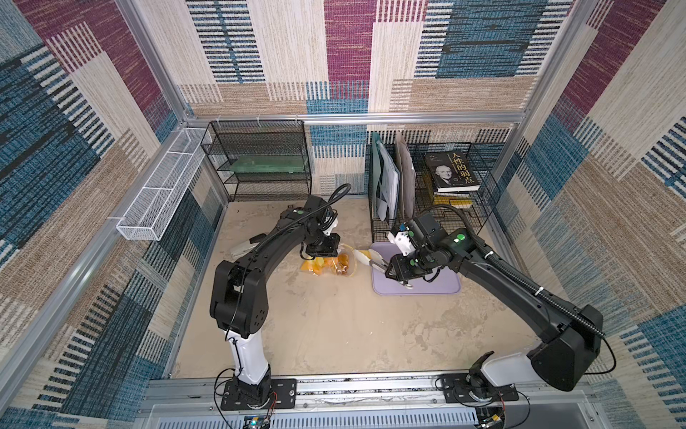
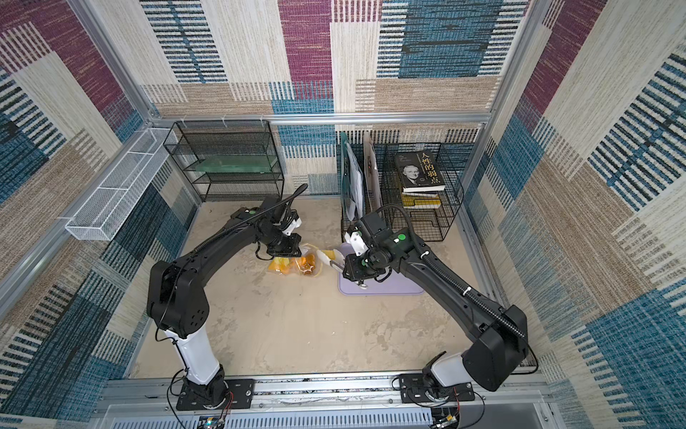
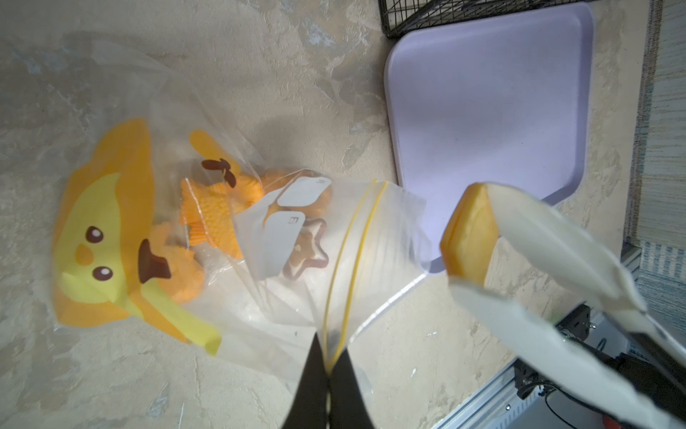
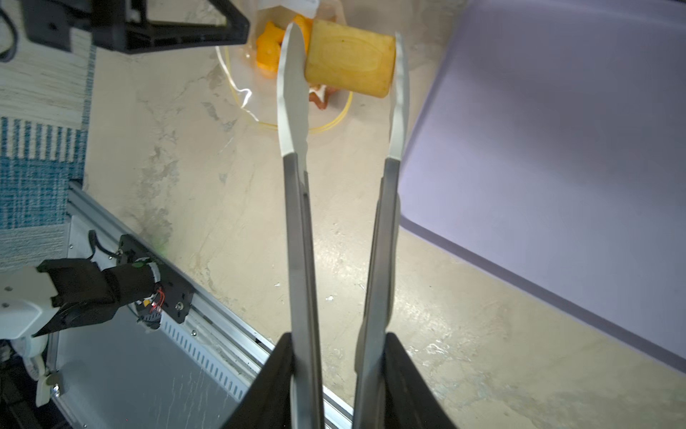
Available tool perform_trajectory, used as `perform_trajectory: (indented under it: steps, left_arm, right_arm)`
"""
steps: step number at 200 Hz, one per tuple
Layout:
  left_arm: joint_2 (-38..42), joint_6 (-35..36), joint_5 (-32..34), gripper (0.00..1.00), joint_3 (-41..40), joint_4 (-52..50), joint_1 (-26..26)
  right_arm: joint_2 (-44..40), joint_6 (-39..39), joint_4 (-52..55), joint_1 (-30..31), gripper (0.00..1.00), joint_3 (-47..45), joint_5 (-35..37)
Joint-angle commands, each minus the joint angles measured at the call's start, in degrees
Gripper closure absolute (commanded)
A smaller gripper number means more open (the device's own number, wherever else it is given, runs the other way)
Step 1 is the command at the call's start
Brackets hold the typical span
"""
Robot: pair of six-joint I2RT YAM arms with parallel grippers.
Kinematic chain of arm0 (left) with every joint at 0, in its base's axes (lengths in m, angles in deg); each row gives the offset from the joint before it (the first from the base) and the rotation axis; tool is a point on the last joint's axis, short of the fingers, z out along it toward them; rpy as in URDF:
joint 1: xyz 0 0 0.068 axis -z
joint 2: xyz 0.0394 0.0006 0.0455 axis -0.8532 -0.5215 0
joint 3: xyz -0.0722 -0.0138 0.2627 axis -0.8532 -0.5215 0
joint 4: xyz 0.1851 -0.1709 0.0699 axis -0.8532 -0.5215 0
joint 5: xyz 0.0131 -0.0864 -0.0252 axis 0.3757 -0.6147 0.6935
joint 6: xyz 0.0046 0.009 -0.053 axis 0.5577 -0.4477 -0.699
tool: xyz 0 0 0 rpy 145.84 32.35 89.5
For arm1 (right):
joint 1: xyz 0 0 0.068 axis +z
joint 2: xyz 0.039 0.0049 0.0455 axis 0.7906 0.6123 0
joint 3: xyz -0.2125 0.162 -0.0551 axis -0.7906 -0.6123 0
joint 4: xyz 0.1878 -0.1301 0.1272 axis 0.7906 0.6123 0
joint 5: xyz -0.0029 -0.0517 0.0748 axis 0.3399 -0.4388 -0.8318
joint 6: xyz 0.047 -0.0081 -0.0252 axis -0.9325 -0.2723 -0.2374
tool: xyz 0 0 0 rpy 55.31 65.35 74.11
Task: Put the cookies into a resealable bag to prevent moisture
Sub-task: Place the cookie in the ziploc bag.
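Note:
The resealable bag (image 3: 375, 237) lies on the table, clear with a yellow duck print, its mouth facing the tray. My left gripper (image 3: 329, 349) is shut on the bag's yellow zip rim and holds the mouth up, as both top views show (image 1: 322, 249) (image 2: 285, 249). Several cookies sit inside: an orange fish (image 3: 215, 208), an orange flower (image 3: 182, 267) and a brown star (image 3: 308, 249). My right gripper (image 4: 337, 338) is shut on metal tongs (image 4: 297, 223). The white tong tips pinch a yellow square cookie (image 4: 349, 63) just in front of the bag's mouth (image 4: 241, 96).
The lilac tray (image 1: 438, 286) lies right of the bag, under my right arm, with nothing showing on it. Behind it stands a wire rack with folders and a book (image 1: 453, 174). A black mesh shelf (image 1: 260, 159) and a white basket (image 1: 163, 189) line the back left.

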Motion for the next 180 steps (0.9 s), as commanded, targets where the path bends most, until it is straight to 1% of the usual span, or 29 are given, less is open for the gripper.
perform_trajectory:
  steps: [1,66,148,180]
  left_arm:
    - [-0.01,0.59,-0.87,1.00,0.79,-0.30,0.04]
    - [-0.14,0.80,-0.94,1.00,1.27,-0.74,0.10]
    - [0.77,1.88,-0.16,1.00,1.49,-2.37,0.13]
    - [0.35,1.52,-0.61,1.00,1.91,-2.41,0.12]
  right_arm:
    - [0.61,1.20,-3.78,0.99,0.63,0.43,-4.00]
    - [4.81,1.27,-7.22,3.00,0.63,-0.01,-6.10]
    - [8.73,-1.96,-11.89,-0.48,0.62,0.27,-6.22]
    - [10.15,-1.78,-14.07,0.32,0.62,0.82,-8.40]
